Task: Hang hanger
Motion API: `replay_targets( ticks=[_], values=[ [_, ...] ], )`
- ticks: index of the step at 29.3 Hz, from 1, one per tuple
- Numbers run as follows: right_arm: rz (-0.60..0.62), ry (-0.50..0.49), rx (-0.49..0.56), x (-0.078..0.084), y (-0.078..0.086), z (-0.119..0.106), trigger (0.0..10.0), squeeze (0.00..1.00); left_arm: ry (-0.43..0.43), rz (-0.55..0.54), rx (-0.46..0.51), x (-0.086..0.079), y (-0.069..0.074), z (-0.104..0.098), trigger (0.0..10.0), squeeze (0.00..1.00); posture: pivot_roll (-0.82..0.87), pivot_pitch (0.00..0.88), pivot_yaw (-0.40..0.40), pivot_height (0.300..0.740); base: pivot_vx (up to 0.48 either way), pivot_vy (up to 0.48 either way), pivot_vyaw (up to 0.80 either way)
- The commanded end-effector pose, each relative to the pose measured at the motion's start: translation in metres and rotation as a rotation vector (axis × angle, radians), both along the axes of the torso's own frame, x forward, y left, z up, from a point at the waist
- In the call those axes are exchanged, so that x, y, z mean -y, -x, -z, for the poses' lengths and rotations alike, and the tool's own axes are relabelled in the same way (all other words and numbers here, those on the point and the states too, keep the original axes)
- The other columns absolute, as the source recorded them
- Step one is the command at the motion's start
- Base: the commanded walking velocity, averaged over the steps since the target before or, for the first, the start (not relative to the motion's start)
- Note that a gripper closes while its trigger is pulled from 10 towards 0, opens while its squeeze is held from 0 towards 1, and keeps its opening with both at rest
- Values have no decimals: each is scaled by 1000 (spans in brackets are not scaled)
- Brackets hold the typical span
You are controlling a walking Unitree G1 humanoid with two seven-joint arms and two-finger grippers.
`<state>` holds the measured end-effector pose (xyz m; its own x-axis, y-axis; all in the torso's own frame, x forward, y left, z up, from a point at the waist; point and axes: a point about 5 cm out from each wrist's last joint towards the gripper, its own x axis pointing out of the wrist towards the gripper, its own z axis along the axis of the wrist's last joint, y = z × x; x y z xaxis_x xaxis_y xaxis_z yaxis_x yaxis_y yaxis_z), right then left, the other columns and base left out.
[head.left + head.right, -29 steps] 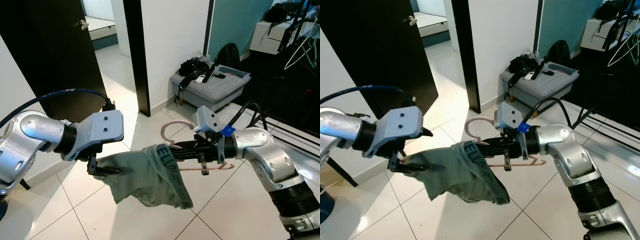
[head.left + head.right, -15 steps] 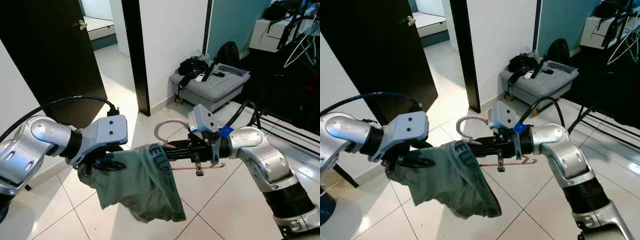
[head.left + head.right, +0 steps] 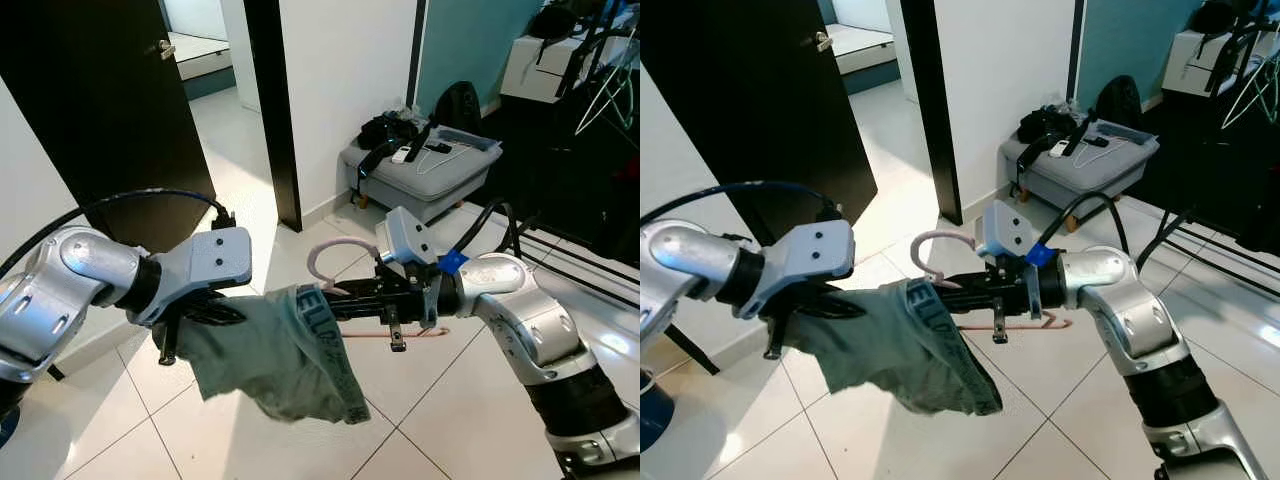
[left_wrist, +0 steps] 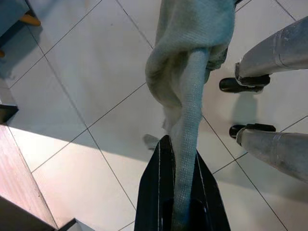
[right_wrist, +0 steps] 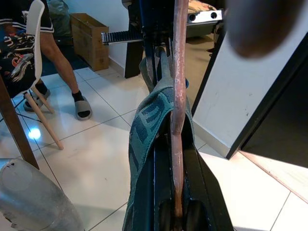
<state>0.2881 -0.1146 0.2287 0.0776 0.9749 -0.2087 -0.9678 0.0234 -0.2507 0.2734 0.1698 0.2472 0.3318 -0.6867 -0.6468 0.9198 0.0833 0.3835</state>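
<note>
At frame centre, the right gripper (image 3: 345,296) is clenched on a pink hanger (image 3: 338,262). The left gripper (image 3: 205,312), centre-left, pinches a grey-green garment (image 3: 285,355) draped between the 2 arms above the tiled floor (image 3: 460,400).

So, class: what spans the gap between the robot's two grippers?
In the left eye view, grey-green shorts stretch from the left gripper to the right gripper holding the pink hanger.
</note>
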Motion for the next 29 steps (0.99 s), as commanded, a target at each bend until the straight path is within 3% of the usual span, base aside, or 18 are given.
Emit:
replay_targets(
  ticks=[1,3,4,5,6,7,8,12,18,19,20,21,23,24,25,26,27,29],
  values=[
    [-36,-8,25,-7,4,-5,0,0,-26,19,-3,-2,2,-3,0,0,-55,0,99,731,0,0,0],
    [-38,-8,24,-7,4,-5,0,0,-22,32,-8,-1,3,-4,0,0,-56,0,101,731,0,0,0],
    [-27,-20,8,-7,4,-6,10000,0,-14,47,-11,1,4,-6,0,0,-57,0,103,731,0,0,0],
    [-27,-20,8,-7,4,-6,10000,0,-14,47,-11,1,4,-6,0,0,-57,0,103,731,0,0,0],
    [-32,-23,-7,-6,4,-6,10000,741,-11,57,-11,2,4,-7,0,0,-58,0,103,731,0,0,0],
    [-32,-23,-7,-6,4,-6,10000,741,-11,57,-11,2,4,-7,0,0,-58,0,103,731,0,0,0],
    [-21,-36,-19,-4,4,-7,10000,1000,-9,54,-5,1,3,-9,0,0,-60,0,104,731,0,0,0],
    [44,-62,-10,13,0,-11,10000,1000,-9,15,9,-7,-4,-11,0,0,-60,0,104,731,0,0,0],
    [72,-68,-6,20,-2,-12,10000,1000,-6,1,7,-9,-6,-10,0,0,-66,0,108,731,0,0,0],
    [134,-66,2,35,-4,-14,10000,1000,-4,-22,1,-14,-8,-8,0,0,-70,0,108,731,0,0,0],
    [134,-66,2,35,-4,-14,10000,1000,-4,-22,1,-14,-8,-8,0,0,-70,0,108,731,0,0,0],
    [195,-56,12,50,-5,-15,10000,1000,-9,-40,-2,-18,-9,-5,0,0,-73,0,105,731,0,0,0],
    [195,-56,12,50,-5,-15,10000,1000,-9,-40,-2,-18,-9,-5,0,0,-73,0,105,731,0,0,0],
    [254,-50,19,64,-6,-16,10000,1000,-11,-54,-4,-22,-9,-4,0,0,-75,0,105,731,0,0,0],
    [254,-50,19,64,-6,-16,10000,1000,-11,-54,-4,-22,-9,-4,0,0,-75,0,105,731,0,0,0],
    [334,-51,30,82,-5,-18,10000,1000,-8,-74,2,-26,-11,-5,0,0,-74,0,104,731,0,0,0],
    [334,-51,30,82,-5,-18,10000,1000,-8,-74,2,-26,-11,-5,0,0,-74,0,104,731,0,0,0],
    [474,-103,30,110,2,-20,10000,1000,21,-114,37,-32,-15,-11,0,0,-84,0,106,731,0,0,0]
  ],
)
